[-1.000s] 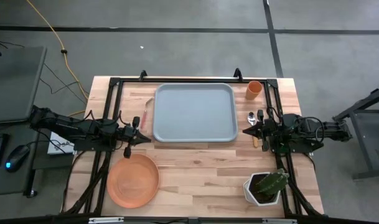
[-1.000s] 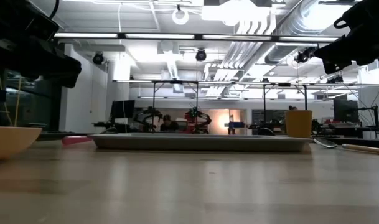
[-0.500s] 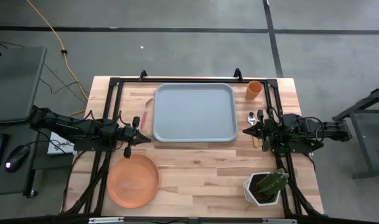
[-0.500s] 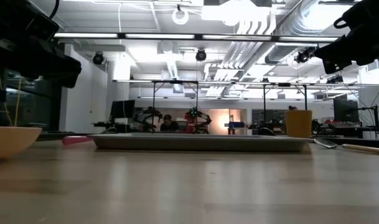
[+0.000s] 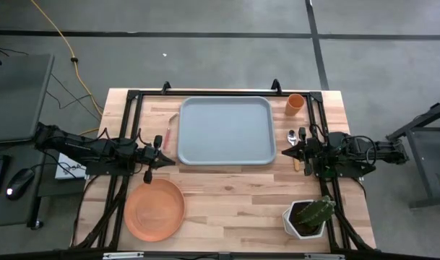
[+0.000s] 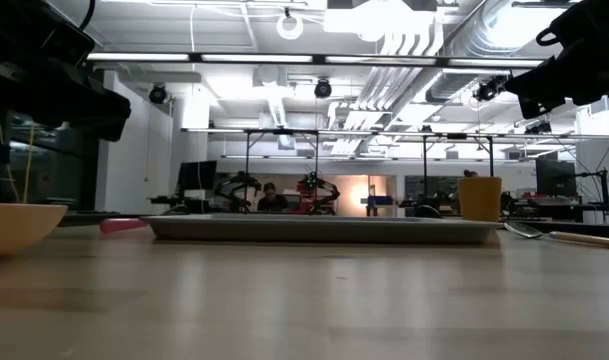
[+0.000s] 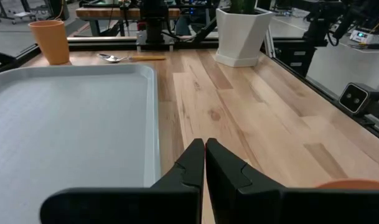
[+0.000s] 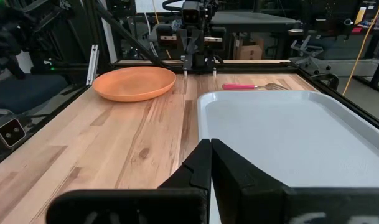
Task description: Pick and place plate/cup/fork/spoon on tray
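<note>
The pale blue-grey tray [image 5: 225,130] lies flat at the table's far middle. The orange plate [image 5: 154,209] lies near the front left. The orange cup [image 5: 294,104] stands upright at the far right. The spoon [image 5: 295,146] lies right of the tray. The pink-handled fork [image 5: 167,133] lies left of the tray. My left gripper [image 5: 169,159] is shut and empty by the tray's near left corner. My right gripper [image 5: 285,152] is shut and empty by the tray's near right corner.
A white faceted pot with a green plant [image 5: 307,217] stands at the front right. Black frame rails [image 5: 126,115] run along the table's sides. Bare wood [image 5: 234,202] lies between plate and pot.
</note>
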`<state>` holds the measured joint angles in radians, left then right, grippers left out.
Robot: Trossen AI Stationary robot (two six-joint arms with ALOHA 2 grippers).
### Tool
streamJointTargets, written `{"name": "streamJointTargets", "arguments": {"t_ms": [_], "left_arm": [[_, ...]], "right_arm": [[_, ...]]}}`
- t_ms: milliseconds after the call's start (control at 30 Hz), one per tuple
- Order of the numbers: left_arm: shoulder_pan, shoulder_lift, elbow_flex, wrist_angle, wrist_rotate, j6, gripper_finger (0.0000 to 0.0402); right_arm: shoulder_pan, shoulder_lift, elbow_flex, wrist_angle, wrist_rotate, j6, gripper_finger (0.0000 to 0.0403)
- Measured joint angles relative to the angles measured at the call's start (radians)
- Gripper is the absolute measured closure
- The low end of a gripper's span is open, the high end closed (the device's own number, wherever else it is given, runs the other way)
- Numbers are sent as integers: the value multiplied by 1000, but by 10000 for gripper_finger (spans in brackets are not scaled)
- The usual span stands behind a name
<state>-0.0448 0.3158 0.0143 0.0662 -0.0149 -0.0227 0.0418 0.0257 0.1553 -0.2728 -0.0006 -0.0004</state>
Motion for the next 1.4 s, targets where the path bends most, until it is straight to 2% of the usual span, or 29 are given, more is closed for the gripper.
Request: {"name": "streamJointTargets", "arguments": {"t_ms": [667,900,967,1100,1200,1300,1333,1400], "left_arm": [[0,0,0,0,0,0,398],[0,0,0,46,0,48,398],[0,0,0,96,5,-2,398],[-4,0,0,250,56,-218,398],[-4,-1,0,388,49,-299,398],[-4,11,38,515,12,-315,397],[-1,28,86,487,4,-312,395],[7,72,206,281,3,-270,380]], "right_arm": [[0,0,0,0,0,0,402],[0,0,0,0,0,0,402],[0,0,0,0,0,0,402],[0,0,0,0,0,0,402],[0,0,0,0,0,0,402],[0,0,0,0,0,0,402],[0,0,0,0,0,0,402],[0,0,0,0,0,0,402]]}}
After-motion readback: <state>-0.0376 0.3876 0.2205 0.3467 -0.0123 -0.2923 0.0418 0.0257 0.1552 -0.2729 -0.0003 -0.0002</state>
